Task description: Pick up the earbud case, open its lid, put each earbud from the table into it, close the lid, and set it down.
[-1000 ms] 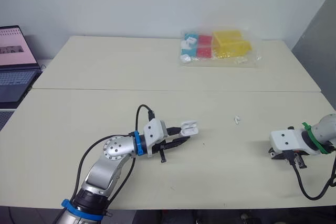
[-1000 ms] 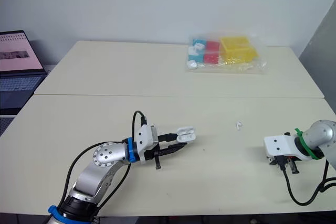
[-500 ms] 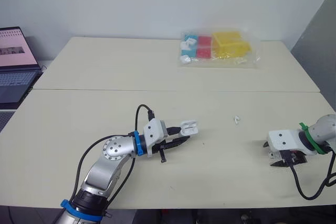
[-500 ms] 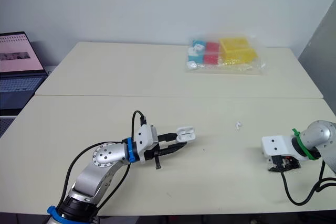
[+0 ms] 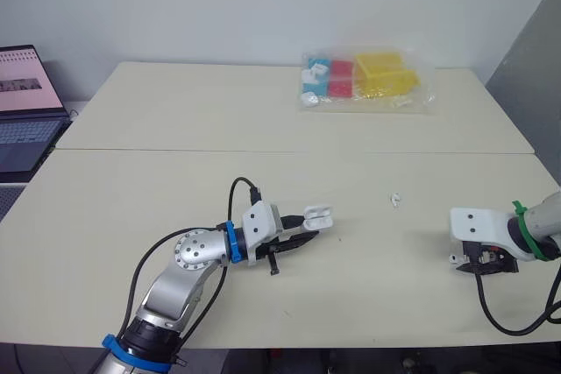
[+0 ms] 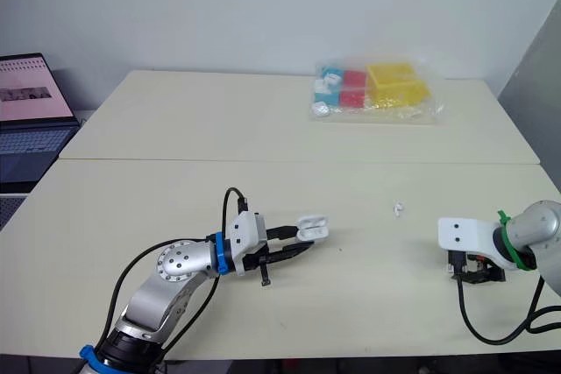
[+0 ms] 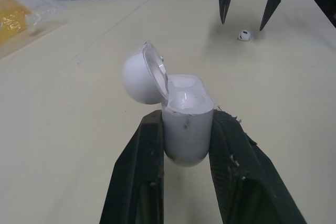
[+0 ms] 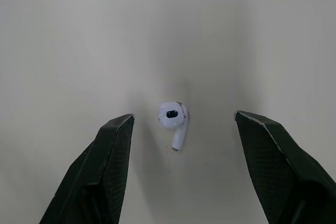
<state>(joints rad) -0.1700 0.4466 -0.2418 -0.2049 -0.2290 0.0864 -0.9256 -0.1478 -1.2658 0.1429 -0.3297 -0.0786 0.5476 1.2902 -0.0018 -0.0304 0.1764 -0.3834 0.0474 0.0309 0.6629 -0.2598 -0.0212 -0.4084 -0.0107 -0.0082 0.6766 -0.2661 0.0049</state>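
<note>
On the pale worktop (image 5: 175,129), the left claw (image 5: 307,232) pinched the open case (image 5: 317,215) near centre. At its 3 o'clock, the right claw (image 8: 184,117) hung spread astride an earbud (image 8: 173,119). An off-centre squeeze could have flicked that bud away.

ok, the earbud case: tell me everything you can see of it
The earbud case is small, white, glossy plastic, with rounded corners and faint dark scuffs on its front. Its domed lid is hinged open to one side, showing two wells with nothing seen in them. It stands upright, clamped at both sides by the left pincer, over the near half of the table.
</note>
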